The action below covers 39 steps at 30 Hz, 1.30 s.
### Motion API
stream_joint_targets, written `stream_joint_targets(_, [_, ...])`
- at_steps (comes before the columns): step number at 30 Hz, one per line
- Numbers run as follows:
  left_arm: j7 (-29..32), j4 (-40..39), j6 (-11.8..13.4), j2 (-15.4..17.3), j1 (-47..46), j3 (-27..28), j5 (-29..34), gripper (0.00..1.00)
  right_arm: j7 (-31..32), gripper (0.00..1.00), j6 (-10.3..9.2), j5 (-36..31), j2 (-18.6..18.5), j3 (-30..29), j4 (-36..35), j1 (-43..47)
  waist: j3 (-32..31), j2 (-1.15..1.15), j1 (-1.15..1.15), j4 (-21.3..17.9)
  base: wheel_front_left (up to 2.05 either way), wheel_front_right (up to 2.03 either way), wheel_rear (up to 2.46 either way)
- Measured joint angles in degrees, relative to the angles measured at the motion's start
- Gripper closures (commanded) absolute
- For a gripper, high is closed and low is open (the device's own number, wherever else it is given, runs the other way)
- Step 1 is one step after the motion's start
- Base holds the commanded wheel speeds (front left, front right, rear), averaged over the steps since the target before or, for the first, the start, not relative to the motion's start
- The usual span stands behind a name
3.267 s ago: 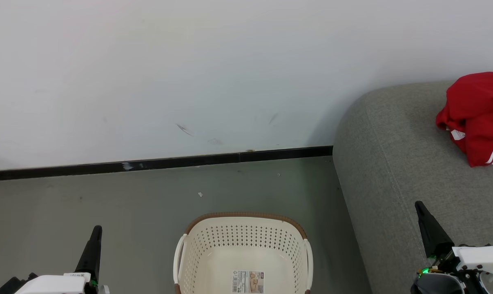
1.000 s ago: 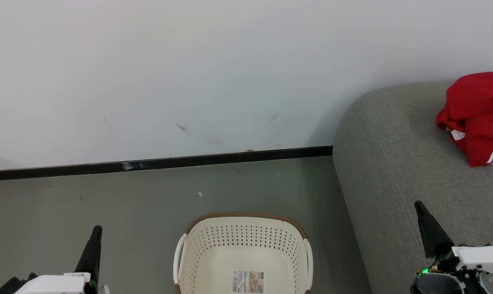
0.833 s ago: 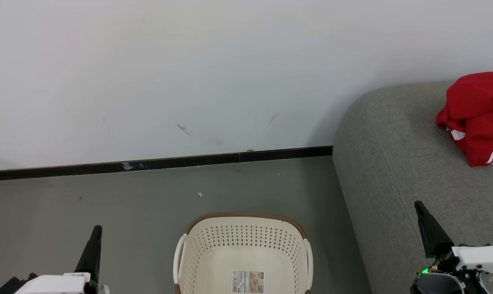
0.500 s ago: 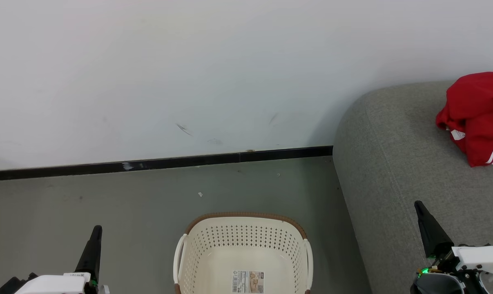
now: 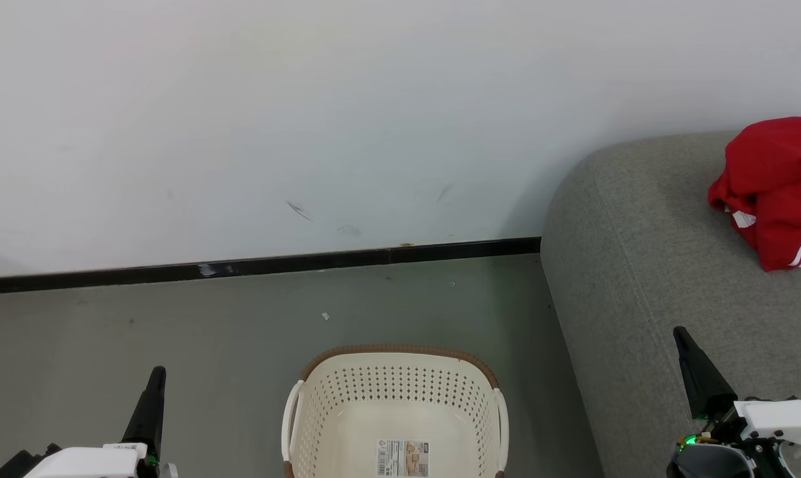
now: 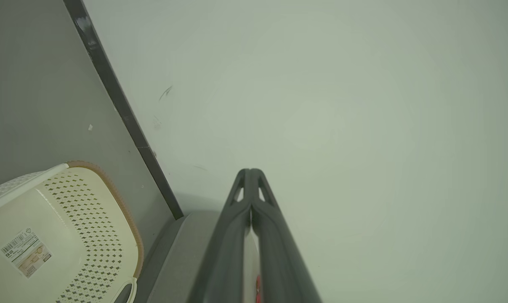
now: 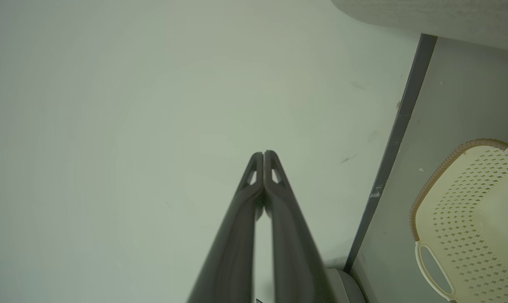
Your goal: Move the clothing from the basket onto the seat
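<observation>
In the head view, the left gripper (image 5: pixel 156 373) is seen with its fingers pressed together and nothing held. The cream perforated laundry basket (image 5: pixel 400 350) stands on the floor to its right, between it and the right gripper (image 5: pixel 680 334), which is likewise closed and empty. The red garment with white stripes (image 5: pixel 775 186) lies crumpled on the grey-green sofa (image 5: pixel 639 265), beyond the right gripper. In the left wrist view, the basket's bottom label (image 6: pixel 25 252) is shown left of the joined fingers. In the right wrist view, the basket is seen right of the fingers.
</observation>
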Motion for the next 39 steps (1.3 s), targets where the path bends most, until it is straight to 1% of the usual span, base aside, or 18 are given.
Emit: stream_joint_targets(39, [0.0, -0.01, 0.01, 0.0, 0.0, 0.0, 0.0, 1.0, 0.0, 1.0, -0.01, 0.0, 0.0, 0.01, 0.0, 0.01, 0.0, 0.0, 0.0, 0.0, 0.0, 0.0, 0.0])
